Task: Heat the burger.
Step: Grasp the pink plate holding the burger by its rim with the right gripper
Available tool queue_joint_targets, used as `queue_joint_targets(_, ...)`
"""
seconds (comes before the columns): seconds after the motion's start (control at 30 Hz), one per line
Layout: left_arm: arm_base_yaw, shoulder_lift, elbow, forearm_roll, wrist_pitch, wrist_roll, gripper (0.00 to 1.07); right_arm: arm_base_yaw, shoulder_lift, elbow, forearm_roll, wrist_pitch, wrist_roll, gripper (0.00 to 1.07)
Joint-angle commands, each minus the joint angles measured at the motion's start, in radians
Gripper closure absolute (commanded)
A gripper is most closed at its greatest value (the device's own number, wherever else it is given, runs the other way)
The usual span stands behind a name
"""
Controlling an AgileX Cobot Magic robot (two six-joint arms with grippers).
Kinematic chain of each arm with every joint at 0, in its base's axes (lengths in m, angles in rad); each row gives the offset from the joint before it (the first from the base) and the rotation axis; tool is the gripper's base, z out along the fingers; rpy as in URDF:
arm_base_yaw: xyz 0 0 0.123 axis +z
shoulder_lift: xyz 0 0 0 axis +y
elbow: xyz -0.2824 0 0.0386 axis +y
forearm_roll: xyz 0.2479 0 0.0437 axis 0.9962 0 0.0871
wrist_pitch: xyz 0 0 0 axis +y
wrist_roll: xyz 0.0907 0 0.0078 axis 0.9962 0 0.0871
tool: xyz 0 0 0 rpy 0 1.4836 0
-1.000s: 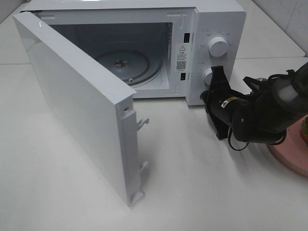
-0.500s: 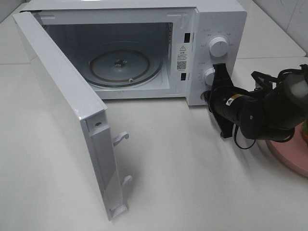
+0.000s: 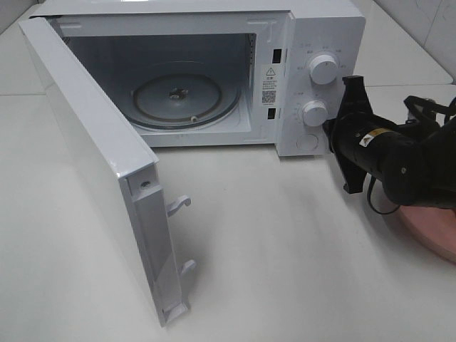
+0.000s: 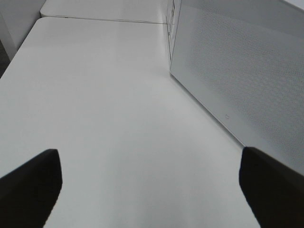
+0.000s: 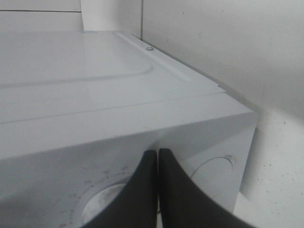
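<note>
Right gripper [image 5: 158,154] closed, 1 open microwave [image 3: 299,28], 2 dials [image 3: 323,69], 1 plate [image 3: 434,229]

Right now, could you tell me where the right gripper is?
On the high view's right, the right gripper, shut, sits beside the lower dial of the microwave.

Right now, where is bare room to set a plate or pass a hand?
Free: the tabletop between the open door and the right arm, and the glass turntable inside the microwave. Crowded: right of the knobs, with the right arm's shut fingers and pink plate.
</note>
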Motion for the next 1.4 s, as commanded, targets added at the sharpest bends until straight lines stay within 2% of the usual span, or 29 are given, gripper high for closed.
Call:
queue_joint_targets(0.03,0.002,-0.006,0.000,-0.003,-0.001,0.000,0.14,-0.007,-0.061,0.048,-0.018,-0.004,0.001,1.07)
queue_joint_targets(0.33,0.002,-0.006,0.000,-0.003,-0.001,0.000,0.14,-0.007,-0.176,0.153,-0.018,0.013,-0.002,1.07)
queue_joint_targets(0.63,0.002,-0.006,0.000,-0.003,-0.001,0.000,0.14,-0.007,-0.331,0.199,-0.027,0.187,-0.131,1.07)
queue_joint_targets(0.97,0.002,-0.006,0.000,-0.003,-0.001,0.000,0.14,-0.007,-0.492,0.199,-0.019,0.424,-0.467,1.07)
queue_joint_targets(1.0,0.002,-0.006,0.000,-0.003,-0.001,0.000,0.14,-0.007,-0.520,0.198,-0.016,0.471,-0.561,1.07)
queue_joint_targets(1.4,0.002,-0.006,0.000,-0.003,-0.001,0.000,0.14,-0.007,-0.617,0.198,-0.014,0.679,-1.021,1.07)
